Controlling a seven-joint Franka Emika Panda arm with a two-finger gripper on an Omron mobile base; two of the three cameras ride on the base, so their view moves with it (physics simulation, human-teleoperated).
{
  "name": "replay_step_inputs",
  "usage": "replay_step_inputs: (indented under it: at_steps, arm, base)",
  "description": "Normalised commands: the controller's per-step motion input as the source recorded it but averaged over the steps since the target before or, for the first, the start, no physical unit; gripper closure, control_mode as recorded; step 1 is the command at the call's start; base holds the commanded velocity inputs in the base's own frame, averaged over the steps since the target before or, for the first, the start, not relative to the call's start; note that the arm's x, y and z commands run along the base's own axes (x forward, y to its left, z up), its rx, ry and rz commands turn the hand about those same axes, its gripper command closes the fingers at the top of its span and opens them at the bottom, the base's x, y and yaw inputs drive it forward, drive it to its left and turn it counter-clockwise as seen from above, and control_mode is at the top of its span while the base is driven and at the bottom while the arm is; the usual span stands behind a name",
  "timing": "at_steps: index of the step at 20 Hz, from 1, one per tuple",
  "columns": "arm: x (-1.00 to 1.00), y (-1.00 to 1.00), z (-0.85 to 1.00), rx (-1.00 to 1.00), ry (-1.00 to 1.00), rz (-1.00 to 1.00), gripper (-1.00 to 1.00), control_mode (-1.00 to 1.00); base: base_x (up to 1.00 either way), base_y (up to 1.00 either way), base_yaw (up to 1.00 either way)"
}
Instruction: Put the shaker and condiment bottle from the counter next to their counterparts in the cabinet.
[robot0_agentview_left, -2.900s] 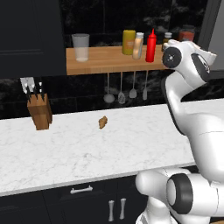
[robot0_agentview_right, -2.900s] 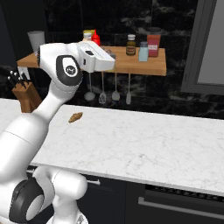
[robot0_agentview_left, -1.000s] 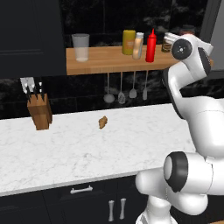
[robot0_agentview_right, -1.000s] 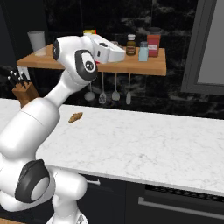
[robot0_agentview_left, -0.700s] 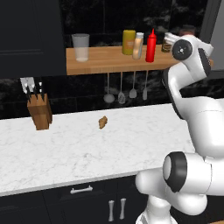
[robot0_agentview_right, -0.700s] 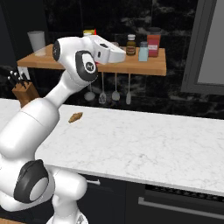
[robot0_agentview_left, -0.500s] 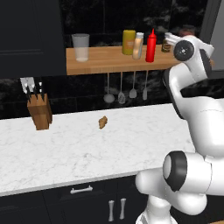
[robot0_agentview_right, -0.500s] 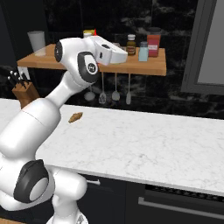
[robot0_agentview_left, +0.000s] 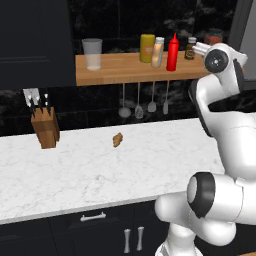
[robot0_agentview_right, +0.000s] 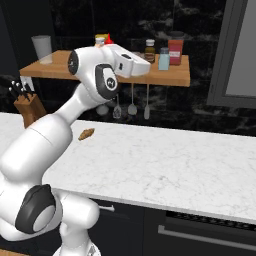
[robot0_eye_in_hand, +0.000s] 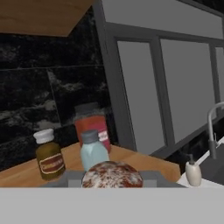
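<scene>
The white marble counter (robot0_agentview_left: 100, 170) carries a small brown scrap of food (robot0_agentview_left: 117, 140) near its middle and a wooden knife block (robot0_agentview_left: 45, 131) towards the back left. Behind them, ladles and spoons (robot0_agentview_left: 137, 107) hang under the wooden shelf (robot0_agentview_left: 120, 70).

The arm reaches up to the right end of that shelf. The gripper (robot0_agentview_right: 144, 68) has its jaws drawn in tight on the shaker (robot0_eye_in_hand: 111, 174). Only the shaker's round speckled top shows, low in the hand view between the fingertips, and it is held over the shelf board.

Just beyond it on the board stand a pale-blue shaker (robot0_eye_in_hand: 92, 151), a small dark-brown bottle (robot0_eye_in_hand: 49, 155) beside that, and a red-labelled jar (robot0_eye_in_hand: 92, 122) behind.

Further left along the shelf, the condiment bottle (robot0_agentview_left: 158, 52) stands upright between a yellow container (robot0_agentview_left: 147, 48) and a red squeeze bottle (robot0_agentview_left: 173, 52), close against both. A clear tumbler (robot0_agentview_left: 92, 54) stands well apart at the shelf's left end.

Past the shelf's end, a soap dispenser (robot0_eye_in_hand: 193, 171) and a tap (robot0_eye_in_hand: 212, 127) sit below a grey-framed window (robot0_eye_in_hand: 131, 87).
</scene>
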Motion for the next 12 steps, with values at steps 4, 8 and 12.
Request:
replay_step_inputs:
  at_steps: [4,8,12]
  arm:
    - [0.08,0.00,-0.25,-0.03,0.00,0.06,1.00,-1.00]
    - [0.15,0.00,-0.13,-0.01,0.00,0.06,1.00,-1.00]
    - [0.23,0.00,0.00,0.00,0.00,0.03,1.00,-1.00]
  base:
    - [0.00,0.00,0.00]
    - [0.00,0.00,0.00]
    - [0.00,0.00,0.00]
